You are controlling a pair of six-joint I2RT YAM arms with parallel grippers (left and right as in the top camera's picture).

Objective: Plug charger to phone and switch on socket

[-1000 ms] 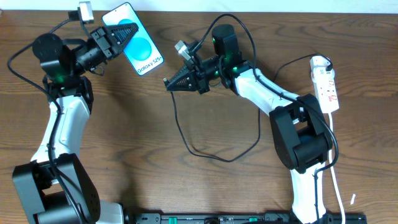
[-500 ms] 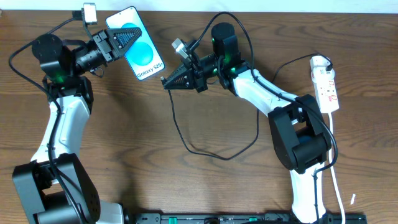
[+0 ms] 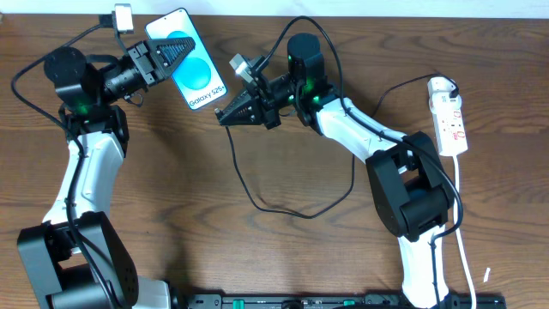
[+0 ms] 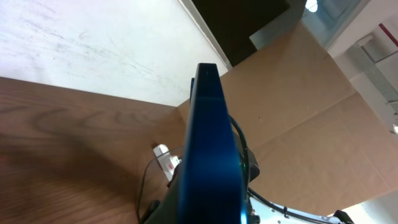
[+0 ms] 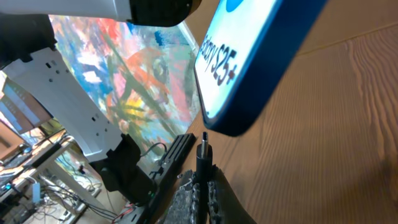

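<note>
My left gripper [image 3: 176, 43] is shut on the phone [image 3: 196, 67] and holds it above the table at the back left, blue screen up. In the left wrist view the phone [image 4: 208, 143] shows edge-on and hides the jaws. My right gripper [image 3: 223, 115] is shut on the charger [image 3: 283, 210] just behind its plug tip. In the right wrist view the plug tip [image 5: 203, 149] stands between the fingers [image 5: 186, 202], pointing at the phone's [image 5: 249, 62] lower edge, a small gap apart. The white socket [image 3: 450, 116] lies at the far right.
The charger's black cable loops across the middle of the wooden table [image 3: 171, 197]. The socket's white cord [image 3: 463, 249] runs down the right side. A brown cardboard wall [image 4: 298, 106] stands to the right of the table. The arm bases and a black rail [image 3: 326, 300] sit along the front edge.
My right gripper has carried the plug tip leftwards, closer to the phone's lower end. The phone shifted slightly to the right in my left gripper, then held still.
</note>
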